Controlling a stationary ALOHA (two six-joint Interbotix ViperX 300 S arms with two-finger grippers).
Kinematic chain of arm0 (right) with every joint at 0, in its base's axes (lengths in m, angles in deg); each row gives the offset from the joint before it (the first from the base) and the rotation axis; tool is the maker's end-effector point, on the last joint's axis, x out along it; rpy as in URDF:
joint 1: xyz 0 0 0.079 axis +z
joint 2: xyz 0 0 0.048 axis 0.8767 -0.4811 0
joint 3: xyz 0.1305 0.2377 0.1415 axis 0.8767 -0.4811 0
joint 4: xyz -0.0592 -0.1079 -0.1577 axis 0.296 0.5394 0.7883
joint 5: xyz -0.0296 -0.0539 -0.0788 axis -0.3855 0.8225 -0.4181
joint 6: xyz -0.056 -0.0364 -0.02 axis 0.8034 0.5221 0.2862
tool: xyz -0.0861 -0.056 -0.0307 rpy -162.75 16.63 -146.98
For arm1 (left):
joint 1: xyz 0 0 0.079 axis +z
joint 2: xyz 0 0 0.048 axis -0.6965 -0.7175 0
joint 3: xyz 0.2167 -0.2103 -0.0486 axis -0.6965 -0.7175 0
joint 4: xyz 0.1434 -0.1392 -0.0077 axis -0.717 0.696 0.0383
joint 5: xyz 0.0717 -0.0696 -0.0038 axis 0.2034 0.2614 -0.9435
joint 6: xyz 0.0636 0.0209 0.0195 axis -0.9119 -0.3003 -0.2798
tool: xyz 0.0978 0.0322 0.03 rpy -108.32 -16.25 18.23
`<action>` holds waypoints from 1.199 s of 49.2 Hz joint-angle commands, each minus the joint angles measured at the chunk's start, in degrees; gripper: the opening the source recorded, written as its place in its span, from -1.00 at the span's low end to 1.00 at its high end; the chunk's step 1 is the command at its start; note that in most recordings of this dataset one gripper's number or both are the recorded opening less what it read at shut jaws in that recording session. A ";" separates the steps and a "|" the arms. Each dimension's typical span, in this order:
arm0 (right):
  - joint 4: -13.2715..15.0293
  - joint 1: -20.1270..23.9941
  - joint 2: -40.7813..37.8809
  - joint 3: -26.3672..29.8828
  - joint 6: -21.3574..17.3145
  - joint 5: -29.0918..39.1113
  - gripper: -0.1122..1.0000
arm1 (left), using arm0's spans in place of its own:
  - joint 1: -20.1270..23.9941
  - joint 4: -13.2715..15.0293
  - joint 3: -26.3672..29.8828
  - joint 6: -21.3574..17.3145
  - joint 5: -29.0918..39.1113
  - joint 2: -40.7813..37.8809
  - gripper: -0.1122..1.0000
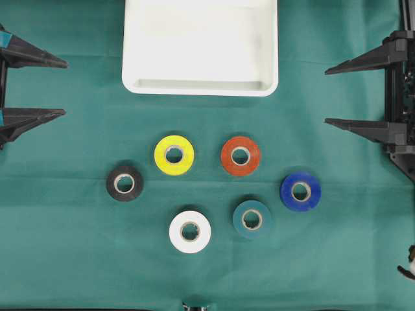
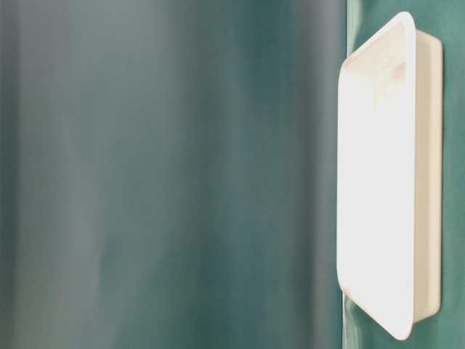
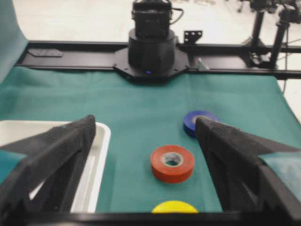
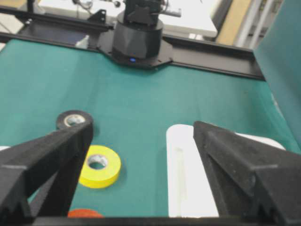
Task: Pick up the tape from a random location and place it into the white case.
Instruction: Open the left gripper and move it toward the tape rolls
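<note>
White case [image 1: 200, 84] at far-centre edge of green-clothed worktop [image 1: 78, 246], nothing in it. Six tape rolls flat on cloth, all on near side of case, none touching. Yellow tape [image 1: 174, 155] and orange tape [image 1: 240, 155] nearest case; black tape [image 1: 124, 183], blue tape [image 1: 300, 191], teal tape [image 1: 251, 219], white tape [image 1: 189, 231] beyond them. Left tool [image 1: 65, 87] spread wide, holding nothing, well left of case. Right tool [image 1: 326, 95] spread wide, holding nothing, right of case.
</note>
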 commanded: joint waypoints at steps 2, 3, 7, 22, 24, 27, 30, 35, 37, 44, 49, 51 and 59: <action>-0.18 -0.09 -0.44 1.58 -0.09 0.18 0.83 | 0.09 0.09 1.41 0.09 -0.35 -0.35 0.97; -0.18 -0.18 -0.44 1.67 -0.09 0.26 0.83 | 0.09 0.09 1.41 0.09 -0.35 -0.35 0.97; -0.18 -0.09 -0.44 1.67 -0.09 0.26 0.83 | 0.09 0.09 1.41 0.09 -0.35 -0.35 0.97; -0.18 -0.18 -0.44 1.76 -0.09 0.44 0.83 | -1.05 0.18 1.41 0.26 0.09 -0.44 0.96; -0.18 -0.09 -0.53 1.76 0.00 0.44 0.83 | -1.93 0.09 1.41 0.26 0.09 -0.44 0.96; -0.18 -0.09 -0.44 1.76 0.00 0.53 0.83 | -3.69 0.09 1.41 0.26 0.18 -0.44 0.96; -0.18 -0.18 -0.44 1.85 0.00 0.62 0.83 | -5.54 0.09 1.41 0.26 0.18 -0.44 0.96; -0.18 -0.09 -0.44 1.93 0.00 1.14 0.83 | -8.96 0.18 1.49 0.44 0.18 -0.35 0.96; -0.18 -0.18 -0.53 1.93 0.00 1.32 0.83 | -10.20 0.18 1.49 0.62 0.18 -0.35 0.95; -0.18 -0.18 -0.53 2.02 0.00 1.67 0.83 | -14.50 0.18 1.58 1.05 0.53 -0.35 0.95; -0.18 -0.09 -0.53 2.02 0.00 1.67 0.83 | -16.44 0.18 1.58 1.05 0.88 -0.35 0.95; -0.18 -0.09 -0.53 2.02 0.00 1.67 0.83 | -16.52 0.18 1.58 1.05 0.97 -0.44 0.95; -0.18 -0.18 -0.53 2.02 0.00 1.67 0.83 | -16.52 0.18 1.58 1.05 1.05 -0.79 0.95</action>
